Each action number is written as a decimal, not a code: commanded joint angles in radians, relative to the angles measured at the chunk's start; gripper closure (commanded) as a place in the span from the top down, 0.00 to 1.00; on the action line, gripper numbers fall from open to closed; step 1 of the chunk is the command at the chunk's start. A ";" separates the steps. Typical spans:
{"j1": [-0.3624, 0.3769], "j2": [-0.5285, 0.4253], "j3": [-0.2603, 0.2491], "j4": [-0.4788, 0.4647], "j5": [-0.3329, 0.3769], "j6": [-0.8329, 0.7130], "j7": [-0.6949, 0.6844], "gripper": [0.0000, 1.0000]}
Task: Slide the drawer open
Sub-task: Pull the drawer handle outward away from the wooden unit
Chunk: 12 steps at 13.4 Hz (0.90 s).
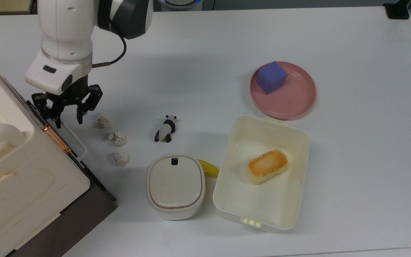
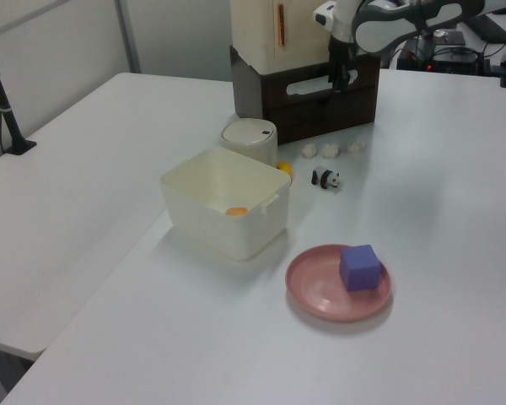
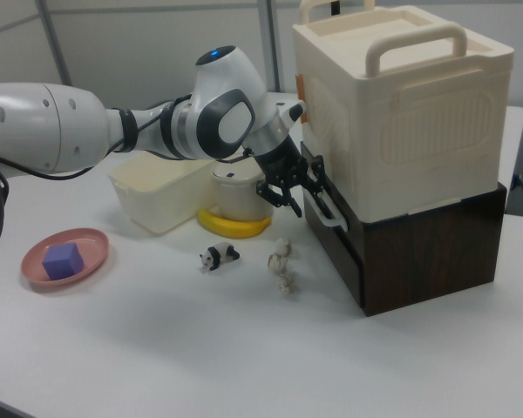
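At the bench's (image 1: 198, 53) left edge in the top view stands a big cream box (image 1: 9, 167) with a copper clasp (image 1: 56, 138) on a dark brown base. The drawer (image 3: 331, 228) is in that base, pushed in. Its white loop handle (image 1: 72, 140) sticks out from the front, toward the middle of the bench.

The robot's jaws (image 1: 68, 118) hang over the far end of the handle. They are apart, with one finger on each side of the loop. In the right view the jaws (image 3: 298, 193) sit right at the handle (image 3: 327, 209), but I cannot tell if they touch it.

Just right of the handle lie three small white lumps (image 1: 117, 138) in a row. Next is a little toy panda (image 1: 166, 129) lying down. Near the front edge sits a small round-cornered pot with a lid (image 1: 175, 185), and a banana (image 1: 209, 168) peeks out just beside it. Right of that is an open cream food box (image 1: 227, 200) with a piece of toast (image 1: 267, 166) inside. Behind the box, a pink plate (image 1: 298, 100) holds a purple block (image 1: 271, 77).
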 commanded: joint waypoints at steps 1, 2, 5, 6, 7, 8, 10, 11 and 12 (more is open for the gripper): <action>-0.001 0.006 0.001 0.009 -0.036 0.016 0.012 0.42; 0.000 0.006 0.001 0.009 -0.042 0.016 0.006 0.36; 0.016 -0.011 0.010 -0.017 -0.043 -0.004 0.004 0.30; 0.020 -0.029 0.013 -0.040 -0.045 -0.019 -0.001 0.29; 0.040 -0.051 0.013 -0.063 -0.045 -0.047 -0.037 0.29; 0.051 -0.063 0.013 -0.070 -0.043 -0.085 -0.083 0.29; 0.076 -0.086 0.015 -0.071 -0.037 -0.177 -0.140 0.29; 0.086 -0.103 0.015 -0.074 -0.034 -0.206 -0.157 0.29; 0.102 -0.123 0.015 -0.075 -0.030 -0.246 -0.165 0.29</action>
